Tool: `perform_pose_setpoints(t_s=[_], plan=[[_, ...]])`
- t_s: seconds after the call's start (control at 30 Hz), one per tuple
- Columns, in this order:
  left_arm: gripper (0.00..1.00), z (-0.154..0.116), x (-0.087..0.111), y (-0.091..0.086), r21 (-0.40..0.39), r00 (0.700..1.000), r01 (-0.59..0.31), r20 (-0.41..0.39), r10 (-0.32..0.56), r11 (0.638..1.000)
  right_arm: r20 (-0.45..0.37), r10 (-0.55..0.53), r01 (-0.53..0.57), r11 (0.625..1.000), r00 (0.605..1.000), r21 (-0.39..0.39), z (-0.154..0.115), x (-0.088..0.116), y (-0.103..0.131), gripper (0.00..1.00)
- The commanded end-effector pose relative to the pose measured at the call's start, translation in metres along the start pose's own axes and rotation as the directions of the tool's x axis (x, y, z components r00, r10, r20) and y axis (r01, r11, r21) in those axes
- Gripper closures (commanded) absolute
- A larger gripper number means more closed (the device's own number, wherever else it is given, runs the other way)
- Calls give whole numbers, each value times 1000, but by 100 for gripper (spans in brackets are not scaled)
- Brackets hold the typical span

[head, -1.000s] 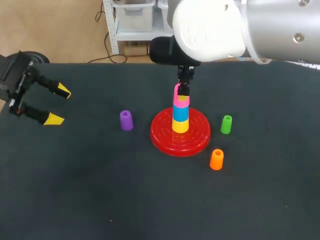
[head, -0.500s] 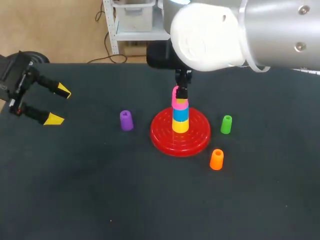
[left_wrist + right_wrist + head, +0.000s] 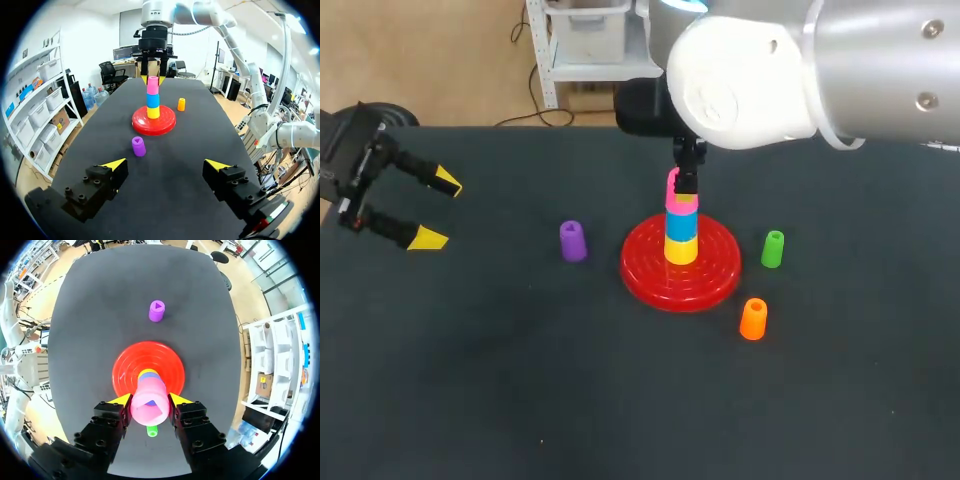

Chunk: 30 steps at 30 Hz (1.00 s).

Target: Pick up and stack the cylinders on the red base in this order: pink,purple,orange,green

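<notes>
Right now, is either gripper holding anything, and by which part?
The right gripper clamps the pink cylinder by its two sides, near the upper end, atop the stack. The left gripper is open and empty.

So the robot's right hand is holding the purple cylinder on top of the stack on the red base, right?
Not quite. The right gripper holds the pink cylinder, not the purple one, on top of the stack on the red base. The right wrist view shows this. The purple cylinder stands by itself, apart from the base.
</notes>
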<state>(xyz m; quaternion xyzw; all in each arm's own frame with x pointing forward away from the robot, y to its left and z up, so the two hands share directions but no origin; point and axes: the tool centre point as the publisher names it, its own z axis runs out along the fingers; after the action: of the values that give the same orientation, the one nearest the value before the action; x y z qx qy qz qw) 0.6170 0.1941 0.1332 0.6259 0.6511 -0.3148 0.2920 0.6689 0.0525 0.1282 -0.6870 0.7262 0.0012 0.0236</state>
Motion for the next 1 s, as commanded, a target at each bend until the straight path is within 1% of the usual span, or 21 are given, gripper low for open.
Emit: perform_pose_setpoints(t_s=[0.03,0.37,1.0], plan=[[0,0,1,-1,-3,1000,-3,2,3,1000,3,-5,5,1000,1000,-2,1,-2,-2,100],[0,0,1,-1,-3,1000,-3,2,3,1000,4,-2,2,999,1000,-39,12,-1,1,100],[0,0,1,-1,-3,1000,-3,2,3,1000,9,-6,7,997,1000,-75,23,-3,3,100]])
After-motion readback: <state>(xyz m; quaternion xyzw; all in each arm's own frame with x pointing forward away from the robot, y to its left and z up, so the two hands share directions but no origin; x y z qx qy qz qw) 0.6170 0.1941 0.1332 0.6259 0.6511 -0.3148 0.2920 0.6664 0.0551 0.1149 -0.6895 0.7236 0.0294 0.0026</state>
